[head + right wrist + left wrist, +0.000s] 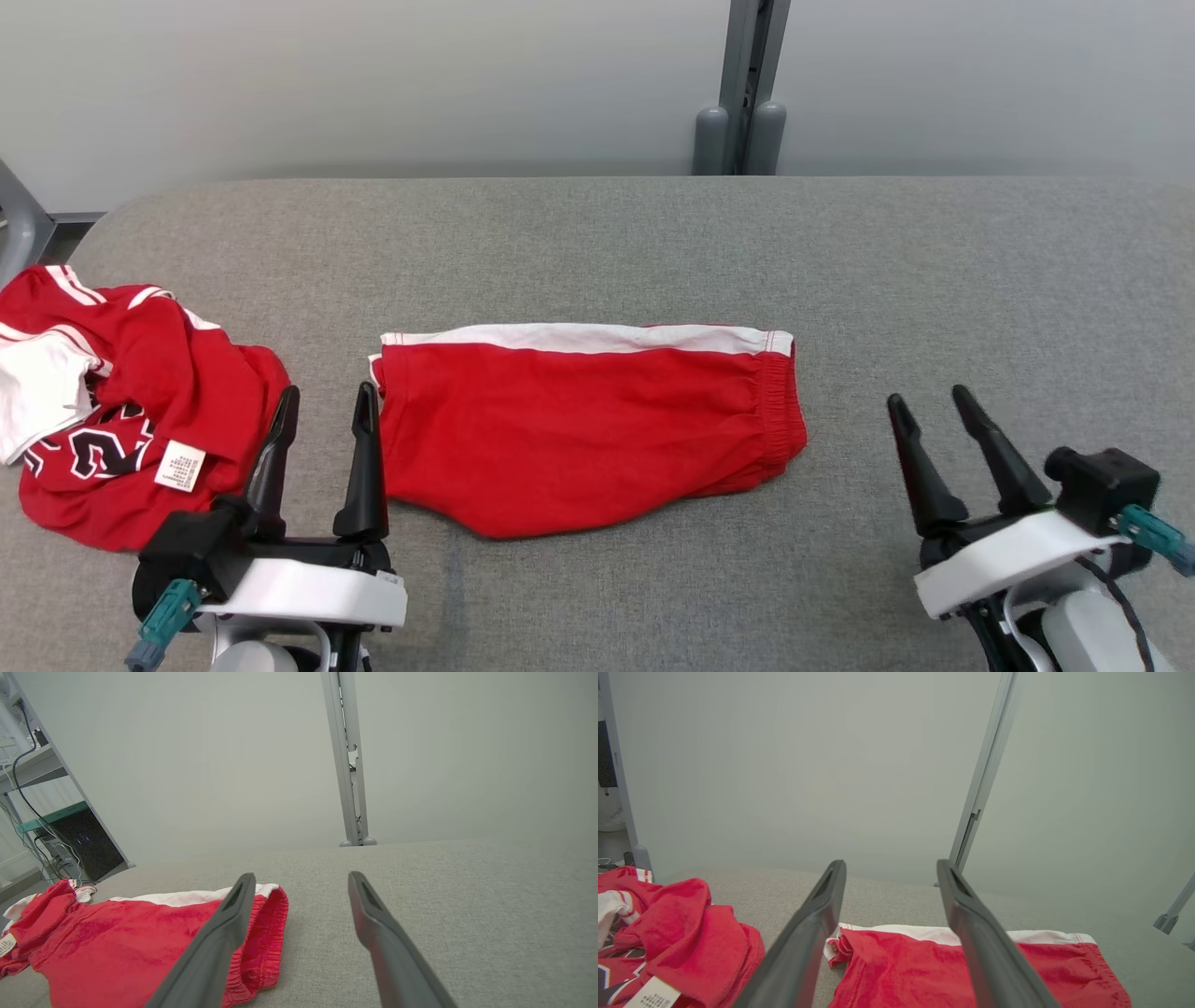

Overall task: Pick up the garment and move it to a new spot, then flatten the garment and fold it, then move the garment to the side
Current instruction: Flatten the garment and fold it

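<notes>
Red shorts [588, 420] with a white side stripe lie flat, folded in half, in the middle of the grey cloth table [653, 243], waistband to the right. A second red garment, a crumpled jersey [121, 392] with white trim and a white label, is heaped at the table's left end. My left gripper [327, 390] hangs open between the jersey and the left end of the shorts [901, 970], holding nothing. My right gripper [929, 397] is open over bare table, a little to the right of the waistband [266, 933]. The jersey [677, 933] also lies left of the left fingers.
A grey post [742, 112] stands against the pale wall behind the table's far edge. A shelf frame with a dark computer case [84, 844] and cables sits beyond the table's left end. Bare table stretches to the right of the shorts.
</notes>
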Available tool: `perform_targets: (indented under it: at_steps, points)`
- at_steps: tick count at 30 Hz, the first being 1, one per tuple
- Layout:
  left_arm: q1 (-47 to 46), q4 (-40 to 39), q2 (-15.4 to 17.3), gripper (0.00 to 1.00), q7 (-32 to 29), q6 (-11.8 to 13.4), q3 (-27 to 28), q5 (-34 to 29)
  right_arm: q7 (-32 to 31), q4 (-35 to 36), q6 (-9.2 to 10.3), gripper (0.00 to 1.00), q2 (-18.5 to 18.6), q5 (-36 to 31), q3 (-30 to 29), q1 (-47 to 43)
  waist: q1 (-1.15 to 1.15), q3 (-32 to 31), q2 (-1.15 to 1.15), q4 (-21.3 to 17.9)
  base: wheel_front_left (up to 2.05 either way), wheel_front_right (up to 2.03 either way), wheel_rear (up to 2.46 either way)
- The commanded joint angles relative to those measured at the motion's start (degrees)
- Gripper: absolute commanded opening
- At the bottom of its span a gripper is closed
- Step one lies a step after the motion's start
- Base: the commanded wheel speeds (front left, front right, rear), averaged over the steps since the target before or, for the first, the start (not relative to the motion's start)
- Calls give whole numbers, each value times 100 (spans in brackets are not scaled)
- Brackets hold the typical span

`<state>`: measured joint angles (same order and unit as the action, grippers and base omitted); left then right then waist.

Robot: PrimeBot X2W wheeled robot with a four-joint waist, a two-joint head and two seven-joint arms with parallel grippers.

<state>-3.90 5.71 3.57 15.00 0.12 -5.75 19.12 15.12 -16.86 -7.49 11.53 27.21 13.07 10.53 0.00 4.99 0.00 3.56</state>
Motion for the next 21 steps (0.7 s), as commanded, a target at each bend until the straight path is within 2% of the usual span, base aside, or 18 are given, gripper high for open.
perform_targets:
  at_steps: [1,7,11,21]
  points:
    - [32,35,-2,100,25,-57,52,-68,-92,-119,-1,100,82,100,177,151,0,-5,0,6,0,0,0]
    - [-135,114,-51,100,25,-202,52,-136,-767,-779,-1,100,195,739,928,991,0,63,0,135,0,0,0]
    - [-181,162,-57,100,25,-183,-85,36,-1072,-1395,-2,100,253,929,1202,1503,0,108,0,345,0,0,0]
    - [-227,152,-60,100,24,-69,-237,187,-1473,-2780,-1,100,257,1465,1354,2078,0,278,0,870,0,0,0]
